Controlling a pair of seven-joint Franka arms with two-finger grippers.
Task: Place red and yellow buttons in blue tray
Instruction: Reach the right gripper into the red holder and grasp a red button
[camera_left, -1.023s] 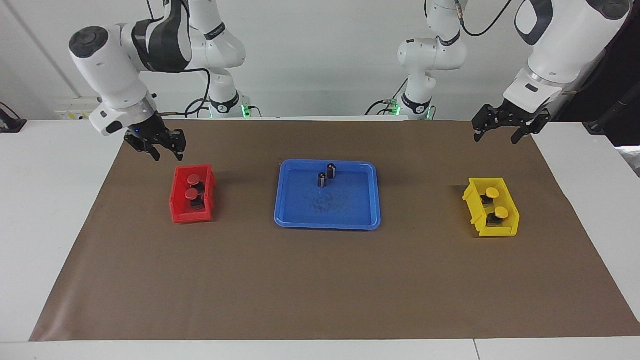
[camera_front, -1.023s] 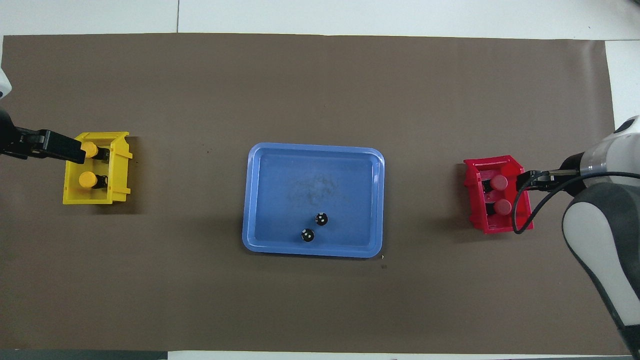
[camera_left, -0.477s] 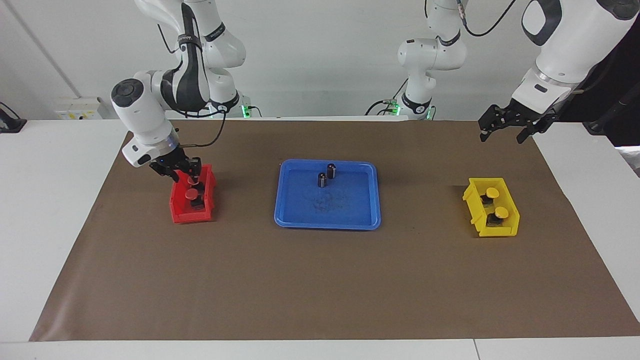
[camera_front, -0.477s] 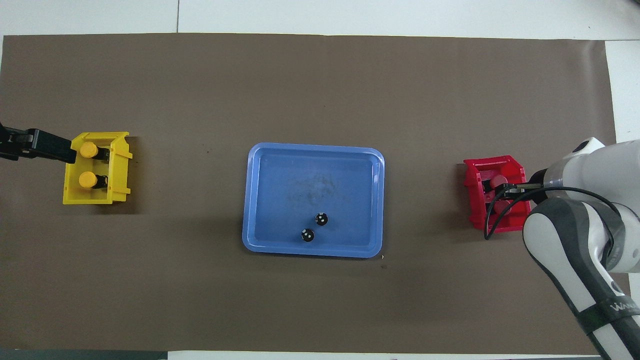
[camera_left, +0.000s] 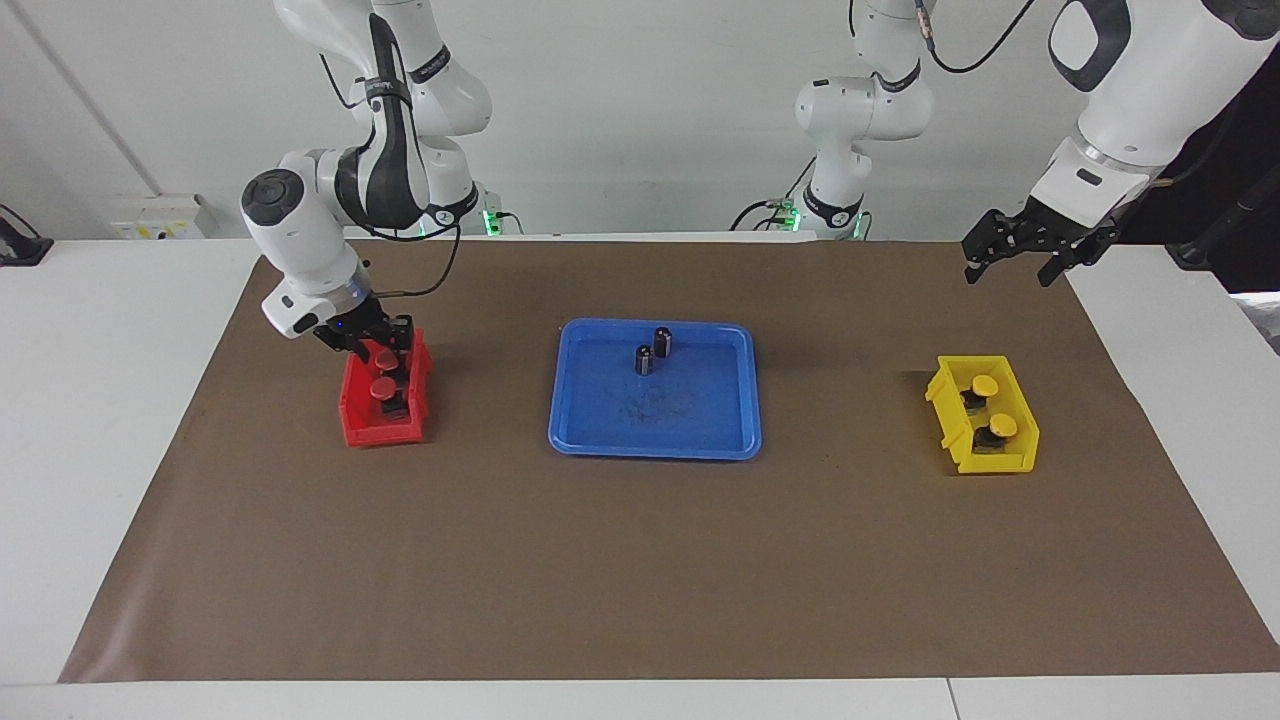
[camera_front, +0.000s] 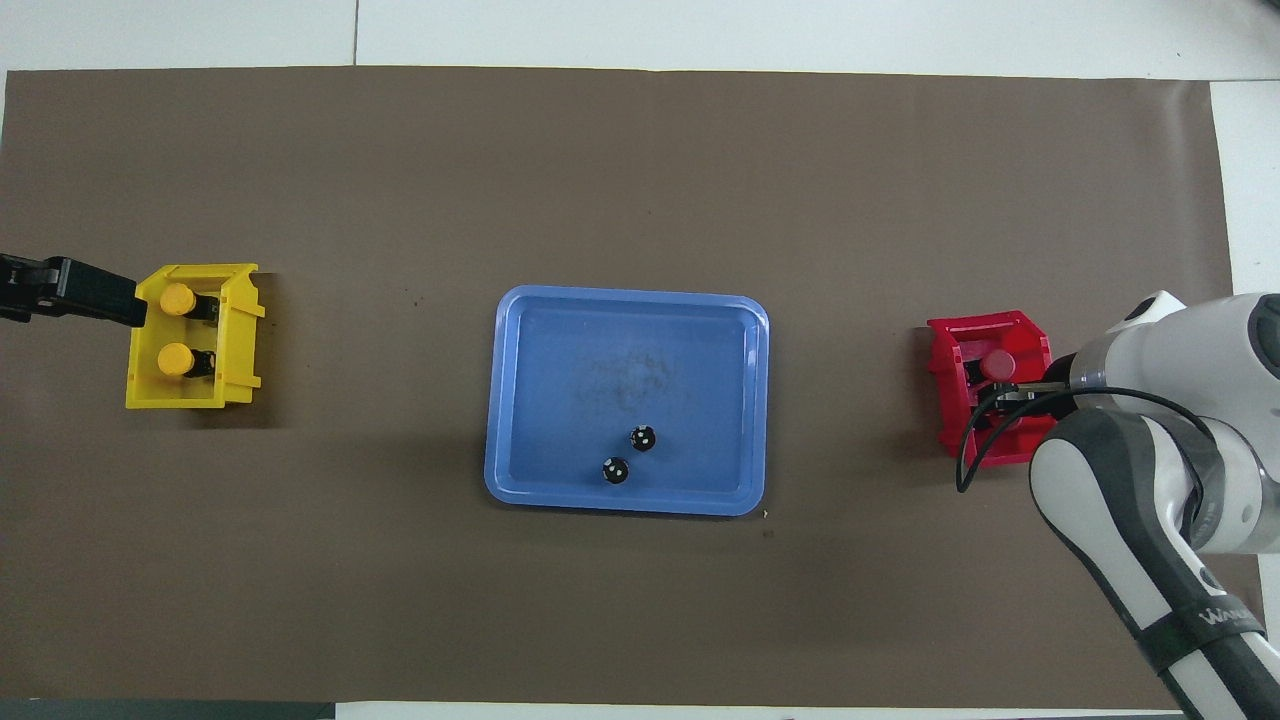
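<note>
1. Right end effector (camera_left: 385, 347) is down in the red bin (camera_left: 362, 420), at the bin's end nearer the robots. Its fingers sit around the red button (camera_left: 386, 361) there; can't tell whether they actually grip it.
2. Second red button (camera_left: 383, 391) sits in the same bin, just beside the end effector and farther from the robots, cap up.
3. Left end effector (camera_left: 1022, 247) is released, fingers spread, up in the air over the brown mat (camera_left: 640, 560) at the left arm's end of the bench (camera_left: 100, 400). It carries nothing; that arm is waiting.
4. Yellow bin (camera_left: 1015, 455) sits below the left end effector, well apart from it, with both yellow buttons (camera_left: 985, 384) (camera_left: 1002, 426) inside, caps up.
5. Blue tray (camera_left: 600, 435) lies mid-mat between the two bins, well apart from both end effectors. No buttons in it.
6. Two small dark cylinders (camera_left: 644, 359) (camera_left: 662, 341) stand upright in the tray, close together, near its rim on the robots' side.
</note>
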